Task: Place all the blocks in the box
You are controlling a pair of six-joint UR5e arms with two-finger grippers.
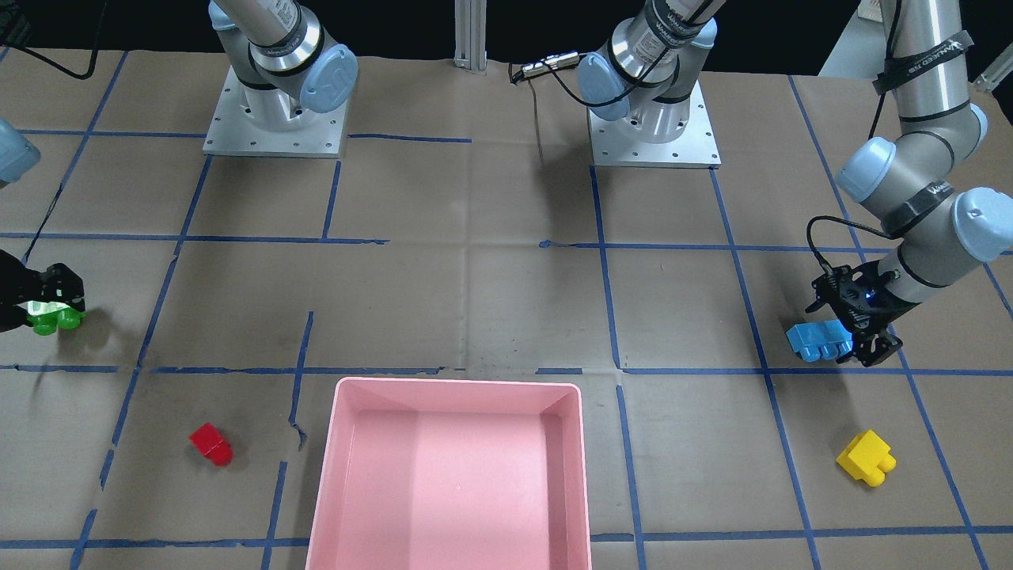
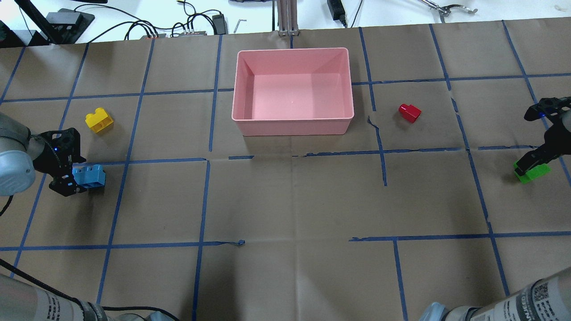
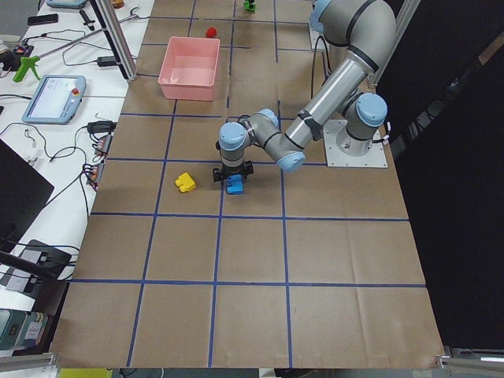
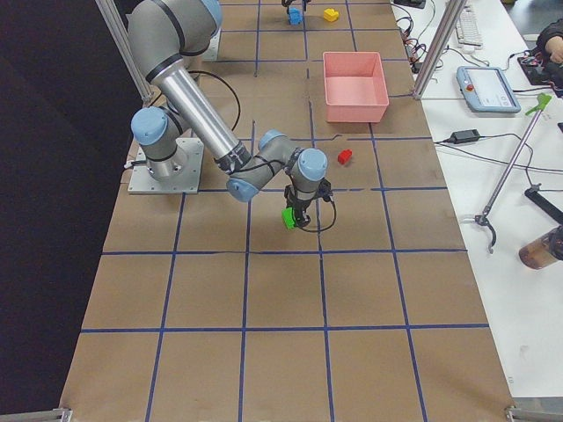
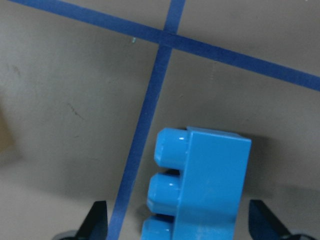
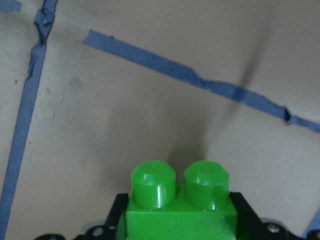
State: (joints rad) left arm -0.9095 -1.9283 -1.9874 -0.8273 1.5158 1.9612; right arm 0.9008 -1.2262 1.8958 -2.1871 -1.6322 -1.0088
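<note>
Blue three-stud plastic block (image 5: 210, 185) is straddled on the brown surface (image 2: 285, 200) by the open jaws of the left gripper (image 5: 177, 227), its long axis set across their closing line. A green two-stud plastic block (image 6: 180, 205) is clamped in the right gripper (image 2: 533, 162). The shallow pink plastic box (image 2: 292, 127) is placed centrally, inward from both.

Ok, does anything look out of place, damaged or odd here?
Mainly the blue tape: it is torn and kinked between the box and the red block, with ragged gaps elsewhere. The red block, yellow block and blue block lie on their sides, studs pointing sideways. Nothing looks spilled or broken.
</note>
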